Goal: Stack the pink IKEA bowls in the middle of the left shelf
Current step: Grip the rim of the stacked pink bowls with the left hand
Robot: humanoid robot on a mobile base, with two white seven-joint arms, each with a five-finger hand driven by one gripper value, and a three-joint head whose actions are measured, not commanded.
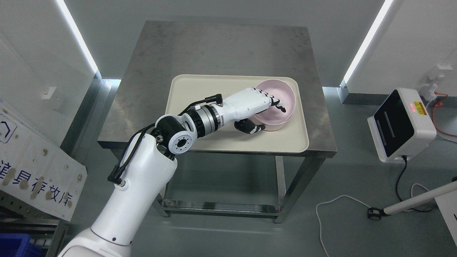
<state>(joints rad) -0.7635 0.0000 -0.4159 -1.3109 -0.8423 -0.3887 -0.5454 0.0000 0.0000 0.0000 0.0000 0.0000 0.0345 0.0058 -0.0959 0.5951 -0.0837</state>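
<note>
Coming in from the frame's lower left, the left hand [254, 107] pinches the pink bowl [276, 105] just right of centre: fingers over the near-left rim, thumb under the wall. The bowl sits in the cream tray's [200, 107] right-hand end.

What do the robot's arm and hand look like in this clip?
The left arm has a glossy white shell, black cables along it, and a black and silver wrist joint. The left hand is white with black fingertips. No right arm is in view.
</note>
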